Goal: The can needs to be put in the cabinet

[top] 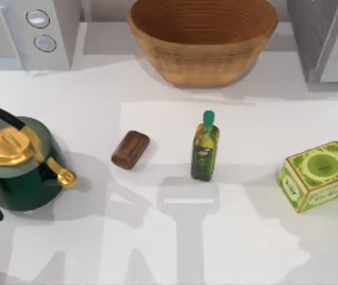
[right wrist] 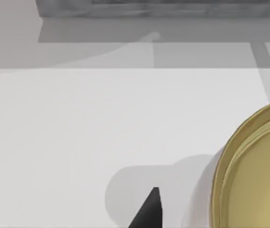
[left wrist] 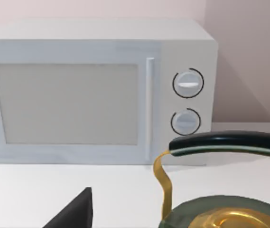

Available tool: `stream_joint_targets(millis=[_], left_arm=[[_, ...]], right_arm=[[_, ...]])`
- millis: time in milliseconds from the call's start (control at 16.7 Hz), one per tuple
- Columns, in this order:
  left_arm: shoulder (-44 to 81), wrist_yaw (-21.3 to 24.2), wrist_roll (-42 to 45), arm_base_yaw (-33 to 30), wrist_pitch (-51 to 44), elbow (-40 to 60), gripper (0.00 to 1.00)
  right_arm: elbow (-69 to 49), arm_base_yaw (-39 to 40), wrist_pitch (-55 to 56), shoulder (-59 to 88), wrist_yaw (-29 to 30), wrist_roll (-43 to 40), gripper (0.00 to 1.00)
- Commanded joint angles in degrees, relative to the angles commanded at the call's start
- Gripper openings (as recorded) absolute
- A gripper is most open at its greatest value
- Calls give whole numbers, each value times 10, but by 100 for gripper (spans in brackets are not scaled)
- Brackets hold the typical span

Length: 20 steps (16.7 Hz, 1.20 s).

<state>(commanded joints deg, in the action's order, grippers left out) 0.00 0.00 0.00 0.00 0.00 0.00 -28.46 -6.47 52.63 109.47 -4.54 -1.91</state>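
A small dark brown block with rounded ends [top: 130, 149] was seen lying on the white table [top: 228, 237], left of centre in the top view and free of either gripper. Near its right stood an upright olive-oil bottle with a green cap [top: 205, 146], and well apart to the right sat a green printed box [top: 318, 176], tilted at an angle. To the left of the block, a dark green kettle with a gold lid and spout [top: 20, 163] was placed, its spout turned toward the block. A woven wicker basket [top: 202, 37] was set at the back of the table, with a white microwave with two round dials [left wrist: 97, 90] at the back left and a grey cabinet [top: 326, 38] at the back right. The left arm was parked at the left edge beside the kettle, the right arm at the right edge by the box. Whether either gripper's jaws were apart or together could not be told.
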Motion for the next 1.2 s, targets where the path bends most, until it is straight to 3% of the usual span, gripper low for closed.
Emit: stream_joint_targets(millis=[420,780,1200], left_arm=[[0,0,0,0,0,0,100],[0,0,0,0,0,0,100],[0,0,0,0,0,0,100]], right_arm=[[-32,-5,-39,-31,5,1,0],[-165,-9,-255,-181,26,4,0],[-170,4,-441,-287,1,-7,0]])
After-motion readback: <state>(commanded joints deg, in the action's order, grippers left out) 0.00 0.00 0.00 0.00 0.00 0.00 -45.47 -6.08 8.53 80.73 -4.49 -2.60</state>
